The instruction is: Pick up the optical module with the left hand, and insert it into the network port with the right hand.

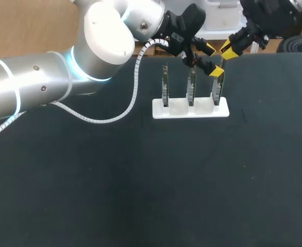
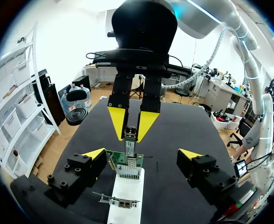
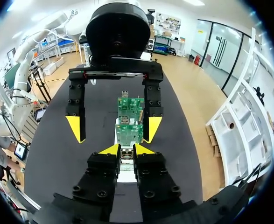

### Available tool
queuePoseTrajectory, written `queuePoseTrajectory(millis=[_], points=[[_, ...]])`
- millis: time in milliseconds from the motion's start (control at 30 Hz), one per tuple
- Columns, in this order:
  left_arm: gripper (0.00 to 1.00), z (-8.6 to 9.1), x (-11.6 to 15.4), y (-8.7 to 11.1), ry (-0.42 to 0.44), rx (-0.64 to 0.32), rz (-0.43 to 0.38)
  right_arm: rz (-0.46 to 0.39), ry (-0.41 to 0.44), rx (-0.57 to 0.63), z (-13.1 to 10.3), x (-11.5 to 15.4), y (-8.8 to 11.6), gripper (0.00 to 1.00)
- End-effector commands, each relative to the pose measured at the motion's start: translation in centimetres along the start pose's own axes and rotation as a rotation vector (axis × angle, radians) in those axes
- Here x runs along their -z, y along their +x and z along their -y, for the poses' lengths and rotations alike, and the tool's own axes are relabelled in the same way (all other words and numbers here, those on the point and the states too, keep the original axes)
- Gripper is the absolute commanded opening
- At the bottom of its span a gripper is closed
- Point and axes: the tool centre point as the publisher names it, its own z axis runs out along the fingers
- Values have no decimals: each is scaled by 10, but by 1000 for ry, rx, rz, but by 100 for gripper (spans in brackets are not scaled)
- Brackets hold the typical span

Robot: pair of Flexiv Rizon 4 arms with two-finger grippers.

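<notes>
Step in hand looks like the insertion itself. Right fingers [image 2: 146, 123] are narrow, pinching the optical module [image 2: 130, 141] from two sides, with the module upright directly over the network port [image 2: 128, 170], a metal cage on the upper part of a green board [image 2: 116, 158]. That board stands at the right end of a white holder [image 1: 190, 109] near the far edge of the counter [image 1: 140, 185], a bit right of middle; two more boards stand in the same holder. Left fingers [image 2: 191, 154] are spread wide and hold nothing, one on each side of that board, apparently not touching it. The module's lower end meets the port mouth, but whether it is partly in or just at the lip I can't tell, the view is too tight. To do this well: line the module's axis up with the cage and push straight down, no twisting. The board looks only slotted into the holder, so a side load could tilt it or lift it out. The grip needs to be firm so the module doesn't slide up between the tips. Left fingers are best clear of the path, or steadying the board if it rocks. Release only once seated.
</notes>
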Motion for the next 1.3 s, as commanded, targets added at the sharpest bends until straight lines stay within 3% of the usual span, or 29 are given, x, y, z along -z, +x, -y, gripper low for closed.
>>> queuePoseTrajectory(millis=[33,1300], points=[[100,1,0,1,-3,-2,3,7,-6,1,2,-2,1,0],[100,1,0,1,-3,-2,3,50,-63,38,-1,6,-2,0]])
